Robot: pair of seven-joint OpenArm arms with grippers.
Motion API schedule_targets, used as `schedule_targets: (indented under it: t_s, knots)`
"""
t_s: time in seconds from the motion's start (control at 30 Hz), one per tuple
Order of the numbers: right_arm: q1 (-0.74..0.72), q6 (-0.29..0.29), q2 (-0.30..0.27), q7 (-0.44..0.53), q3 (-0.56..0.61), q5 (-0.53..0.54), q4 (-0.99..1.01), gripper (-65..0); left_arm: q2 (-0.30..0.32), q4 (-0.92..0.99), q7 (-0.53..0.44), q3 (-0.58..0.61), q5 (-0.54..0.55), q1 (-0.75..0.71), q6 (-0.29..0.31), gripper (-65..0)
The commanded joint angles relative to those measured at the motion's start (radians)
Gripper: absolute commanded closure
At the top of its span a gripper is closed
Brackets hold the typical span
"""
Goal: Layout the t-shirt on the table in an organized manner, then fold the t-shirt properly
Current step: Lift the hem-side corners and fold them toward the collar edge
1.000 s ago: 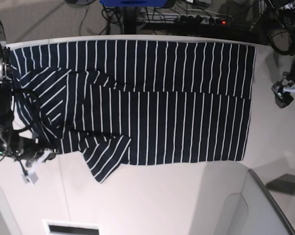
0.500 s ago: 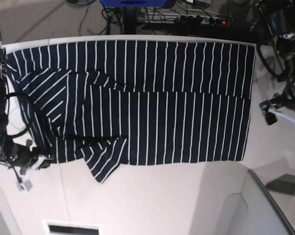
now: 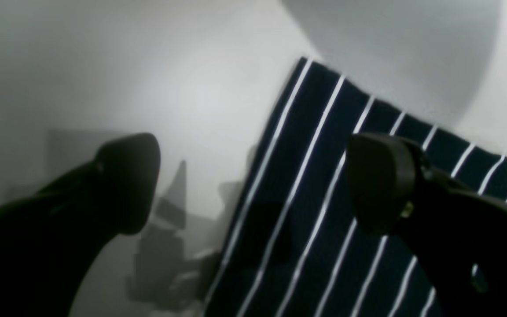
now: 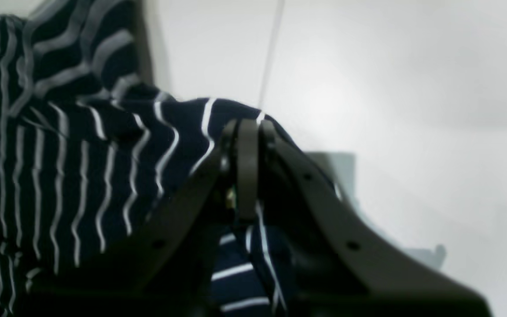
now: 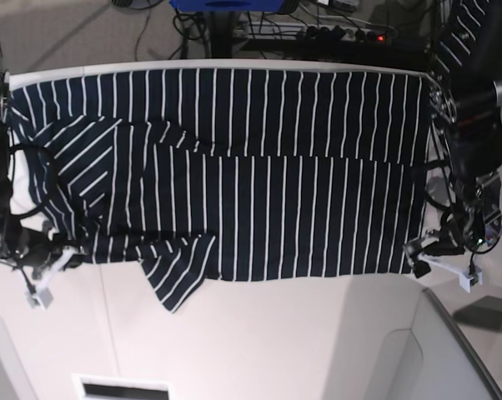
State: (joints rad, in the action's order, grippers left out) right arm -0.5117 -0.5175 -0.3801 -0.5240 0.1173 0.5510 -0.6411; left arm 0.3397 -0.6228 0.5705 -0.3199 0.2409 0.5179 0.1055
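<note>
Left wrist view: left gripper (image 3: 253, 185) spread wide, holding nothing, hovering over a hem corner of the t-shirt (image 3: 324, 198). One finger is over bare table (image 3: 148, 66), the other over the cloth. The straddle looks like a set-up to pinch this corner.

Right wrist view: right gripper (image 4: 247, 167) pressed together, pinching a bunched fold of the t-shirt (image 4: 82, 167). Cloth rises to the fingertips, but it is still down at the table (image 4: 390, 88).

Base view: t-shirt (image 5: 251, 167) lies spread across the far half of the table (image 5: 259, 333), body mostly flat. A sleeve is folded in at the left and a flap sticks out at the near left. Right gripper (image 5: 47, 258) at the near-left corner, left gripper (image 5: 430, 254) at the near-right corner. Probably both near corners are to be taken for a fold.
</note>
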Motion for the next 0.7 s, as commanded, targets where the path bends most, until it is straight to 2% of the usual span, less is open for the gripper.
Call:
schedule_targets:
  t_s: [0.0,0.13,0.27,0.33,0.37,0.43,0.53,0.57,0.6,0.67]
  knots:
    - [-0.037,-0.01,-0.013,0.023,-0.006,0.017,-0.016,0.0,0.017,0.042,-0.027,-0.002,-0.001,0.044,-0.005,-65.0]
    - [-0.032,-0.011,-0.015,0.026,-0.006,0.017,-0.016,0.0,0.015,0.189,-0.096,0.028,-0.001,0.094,-0.005,-65.0]
    - [-0.032,-0.011,-0.015,0.026,-0.006,0.017,-0.016,0.0,-0.006,0.202,-0.114,0.175,0.007,0.066,-0.01,-65.0]
    - [-0.032,-0.011,-0.015,0.026,-0.006,0.017,-0.016,0.0,-0.011,0.202,-0.116,0.192,0.007,0.044,-0.01,-65.0]
    - [-0.032,-0.011,-0.015,0.026,-0.006,0.017,-0.016,0.0,-0.012,0.202,-0.123,0.192,0.007,0.035,-0.01,-61.9]
    - [-0.032,-0.011,-0.015,0.026,-0.006,0.017,-0.016,0.0,-0.012,0.202,-0.143,0.192,0.007,0.018,-0.01,-48.4]
    - [-0.032,-0.011,-0.015,0.026,-0.006,0.017,-0.016,0.0,-0.012,0.2,-0.162,0.192,0.007,0.008,-0.01,-17.6]
    - [-0.032,-0.011,-0.015,0.026,-0.006,0.016,-0.016,0.0,-0.011,0.2,-0.162,0.192,0.007,0.008,-0.01,-5.4]
    - [-0.032,-0.011,-0.015,0.026,-0.006,0.016,-0.016,0.0,-0.011,0.2,-0.162,0.192,0.007,0.006,-0.01,0.0]
    - [-0.032,-0.011,-0.015,0.026,-0.006,0.016,-0.016,0.0,-0.008,0.188,-0.157,0.192,0.005,0.006,-0.01,0.0]
